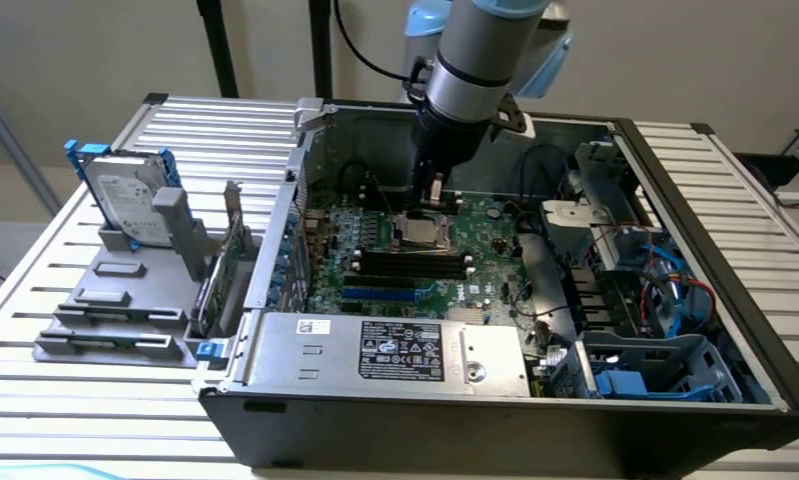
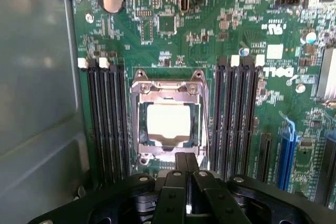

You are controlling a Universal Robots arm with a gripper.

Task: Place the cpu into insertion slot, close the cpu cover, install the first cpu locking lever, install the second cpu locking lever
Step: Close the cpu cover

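Our pincer (image 2: pixel 185 162), pressed together at the closed cpu cover (image 2: pixel 167 92), seems, we think, on the locking lever step, which needs firm, steady pressure.

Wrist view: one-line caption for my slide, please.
Shut hand at the edge of the cpu cover, which frames the seated cpu, between two banks of black memory slots.

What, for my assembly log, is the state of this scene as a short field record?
cpu: flat under the cover, pale face showing through its opening
cpu cover: down over the cpu
gripper: shut, tips at the cover's edge
memory slots: long black rows on both sides of the cover
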